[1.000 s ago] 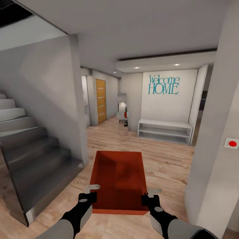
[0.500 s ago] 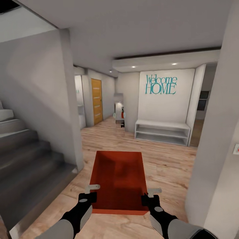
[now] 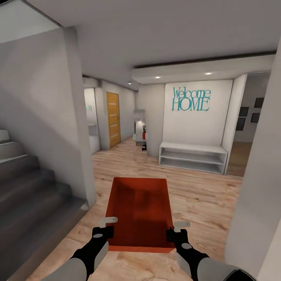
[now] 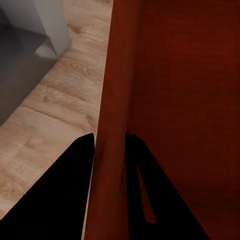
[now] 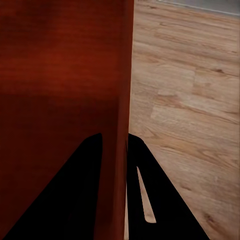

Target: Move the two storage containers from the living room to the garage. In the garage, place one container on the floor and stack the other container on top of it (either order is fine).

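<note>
While a hallway of light wood-plank flooring [image 3: 195,195] is seen ahead in the head view, an orange-red storage container [image 3: 139,210] is held level between both arms, above the planks and in front of the robot. Its left long wall is clamped by the left gripper [image 3: 104,228], one finger inside the bin and one outside, as is seen in the left wrist view, where the wall [image 4: 112,125] is pinched between the two dark fingers [image 4: 70,190]. Its right long wall is gripped likewise by the right gripper [image 3: 176,230], the wall [image 5: 120,100] being squeezed between that gripper's fingers [image 5: 75,195] in the right wrist view. Beyond the container, well apart from it, a white low shelf bench [image 3: 193,157] is set against a white wall bearing teal "Welcome HOME" lettering [image 3: 191,99]. To the left of the container a grey staircase [image 3: 27,195] is seen, and farther off a light wooden door [image 3: 113,119] with glass slits.
</note>
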{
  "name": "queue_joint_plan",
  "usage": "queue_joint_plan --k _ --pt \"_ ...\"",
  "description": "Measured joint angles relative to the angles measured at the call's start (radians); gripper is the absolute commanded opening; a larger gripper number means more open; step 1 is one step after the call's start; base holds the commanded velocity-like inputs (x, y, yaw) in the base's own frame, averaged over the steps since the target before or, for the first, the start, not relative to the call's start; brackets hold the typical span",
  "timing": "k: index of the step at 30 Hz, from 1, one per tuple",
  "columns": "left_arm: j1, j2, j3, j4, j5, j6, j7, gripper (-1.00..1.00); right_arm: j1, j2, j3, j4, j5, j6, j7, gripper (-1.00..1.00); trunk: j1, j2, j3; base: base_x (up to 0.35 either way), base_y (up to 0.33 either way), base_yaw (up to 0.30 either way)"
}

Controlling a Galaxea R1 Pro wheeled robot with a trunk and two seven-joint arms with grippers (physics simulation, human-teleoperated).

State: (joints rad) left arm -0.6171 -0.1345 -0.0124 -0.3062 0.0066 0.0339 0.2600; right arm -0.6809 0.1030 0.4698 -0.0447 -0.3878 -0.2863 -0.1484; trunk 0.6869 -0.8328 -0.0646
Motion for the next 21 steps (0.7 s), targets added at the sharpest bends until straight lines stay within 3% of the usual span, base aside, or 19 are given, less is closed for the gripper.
queue_joint_plan --k 21 --pt "0.000 0.000 0.000 0.000 0.000 0.000 0.000 -1.00 0.000 0.000 0.000 0.000 -0.001 0.000 0.000 -1.00 0.000 0.000 0.000 0.322 0.000 0.000"
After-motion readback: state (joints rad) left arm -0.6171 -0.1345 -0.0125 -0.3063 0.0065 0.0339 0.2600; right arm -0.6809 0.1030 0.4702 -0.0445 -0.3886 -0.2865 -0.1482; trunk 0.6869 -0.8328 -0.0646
